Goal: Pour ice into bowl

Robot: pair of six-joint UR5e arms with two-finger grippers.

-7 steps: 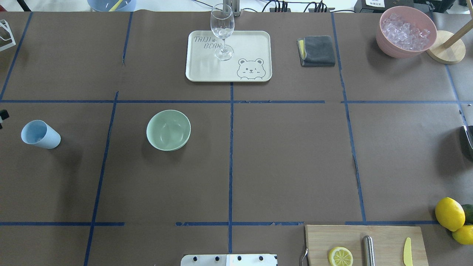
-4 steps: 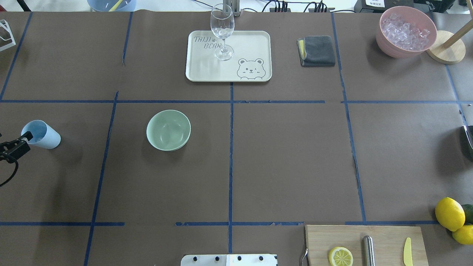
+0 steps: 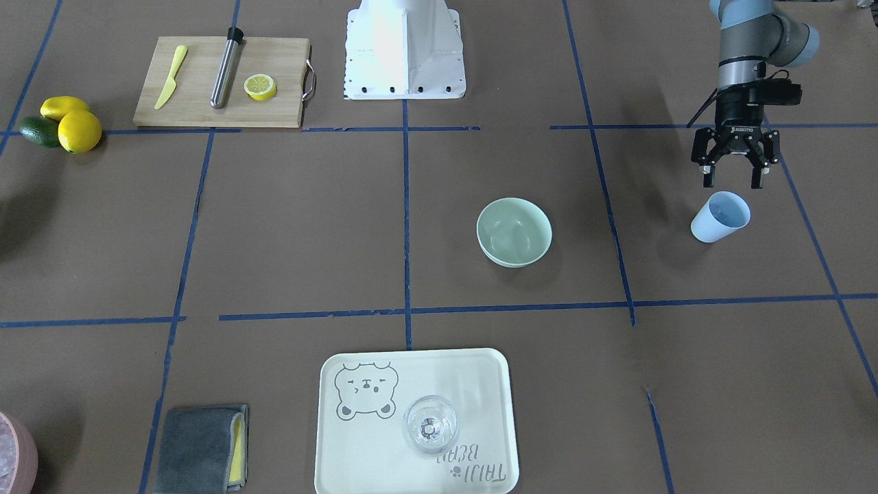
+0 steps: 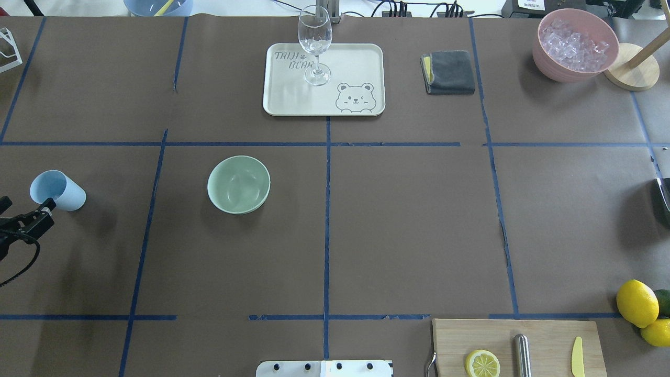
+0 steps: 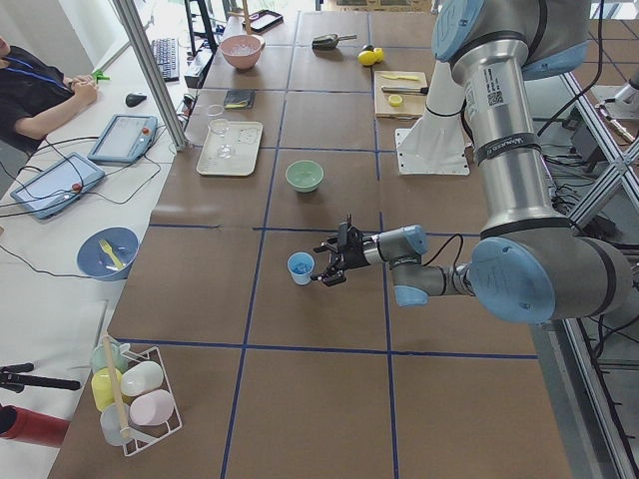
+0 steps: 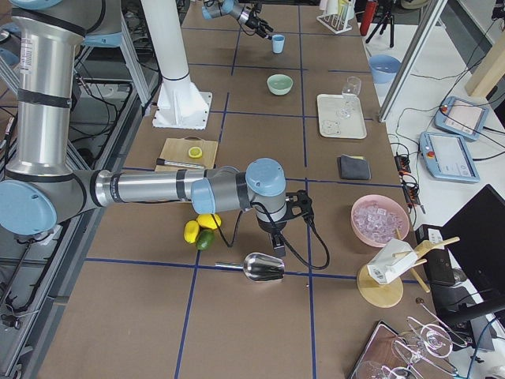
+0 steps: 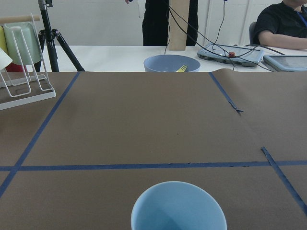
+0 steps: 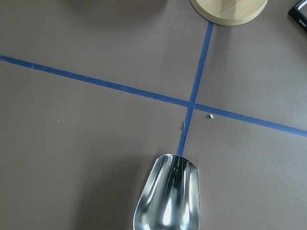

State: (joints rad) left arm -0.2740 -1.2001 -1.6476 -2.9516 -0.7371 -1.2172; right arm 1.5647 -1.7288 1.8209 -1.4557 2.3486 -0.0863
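The pale mint-green bowl (image 4: pixel 238 184) (image 3: pixel 514 231) stands empty, left of the table's middle. A light blue cup (image 4: pixel 57 190) (image 3: pixel 720 217) stands near the left edge. Its rim fills the bottom of the left wrist view (image 7: pixel 178 206), and I see no ice in the part of its inside that shows. My left gripper (image 3: pixel 732 180) (image 4: pixel 25 207) hangs open just on the robot's side of the cup, holding nothing. My right gripper (image 6: pixel 278 243) hovers over a metal scoop (image 8: pixel 168 199); it is open.
A tray (image 4: pixel 361 57) with a wine glass (image 4: pixel 315 47) sits at the far middle, a grey cloth (image 4: pixel 449 71) beside it. At the far right are a pink bowl (image 4: pixel 544 57) of whitish pieces and a wooden stand (image 4: pixel 633 73). The cutting board (image 4: pixel 544 335) and lemons (image 4: pixel 636 302) lie near right.
My left gripper has come into the overhead view from the left edge, reached the cup's side, and come down lower. The cup and bowl have not moved.
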